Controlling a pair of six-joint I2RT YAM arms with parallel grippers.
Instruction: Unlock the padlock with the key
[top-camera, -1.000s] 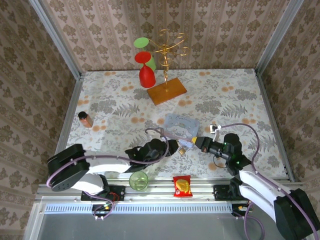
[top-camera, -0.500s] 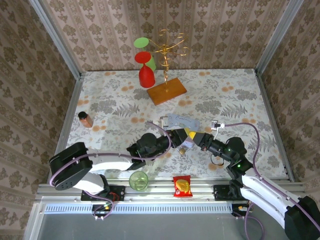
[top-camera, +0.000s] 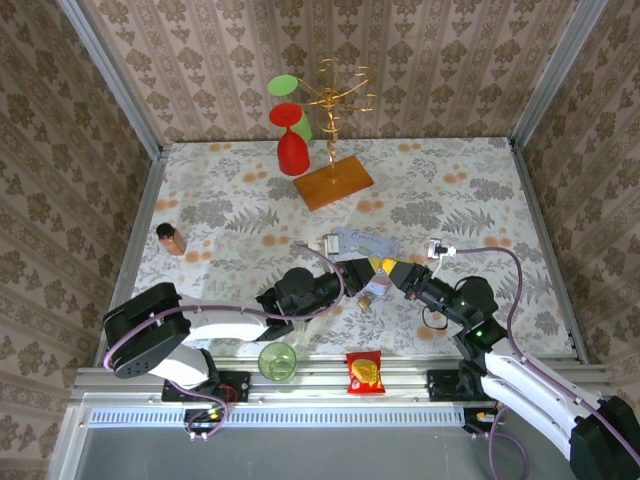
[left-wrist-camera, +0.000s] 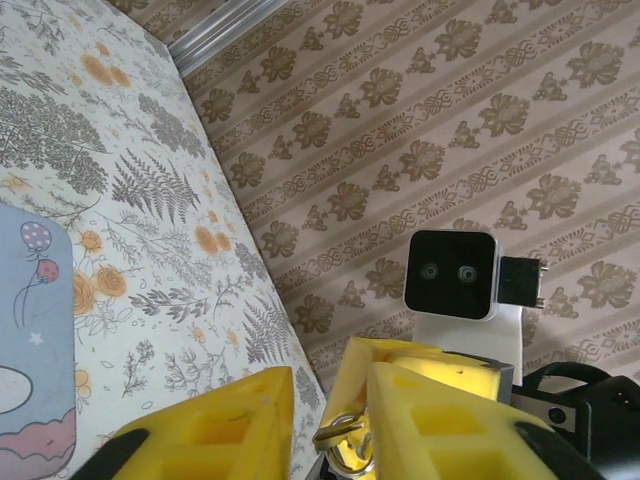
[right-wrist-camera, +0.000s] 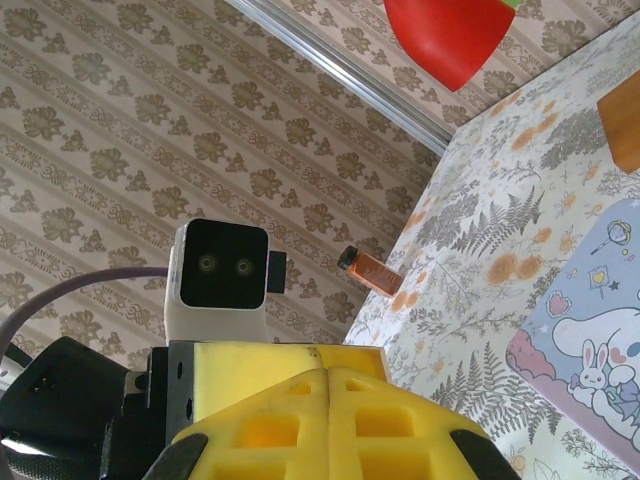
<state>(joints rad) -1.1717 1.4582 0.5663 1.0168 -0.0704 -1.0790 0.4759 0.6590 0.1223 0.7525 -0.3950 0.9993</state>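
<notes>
— Brass at centre frame: is that the padlock (top-camera: 368, 291)?

— Yes. From above, it sits between the tips of the two arms, over the flowered table (top-camera: 470, 190) and just on the near side of the pastel box (top-camera: 365, 243).

— How does the left gripper (left-wrist-camera: 332, 410) stand?

— Its yellow fingers (left-wrist-camera: 225, 430) are a narrow gap apart. A small metal loop (left-wrist-camera: 343, 428) sits in that gap, against the right-hand finger. Whether the jaws pinch it, I cannot tell.

— And the right gripper (right-wrist-camera: 326, 385)?

— Clenched. Its two pads meet flush along a single seam, and what lies between them cannot be made out.

— The key?

— Too small to pick out.

— What is the white block behind the loop?

— The right arm's camera (left-wrist-camera: 450, 275), facing straight back at the left wrist.

— And the rest of the scene?

— A red glass (top-camera: 293, 150) hangs upside down on a gold rack (top-camera: 335, 95) at the far side. A brown bottle (top-camera: 171, 238) stands well apart at the left. A green cup (top-camera: 277, 361) and a red packet (top-camera: 364, 371) lie at the near edge, between the arm bases.
</notes>
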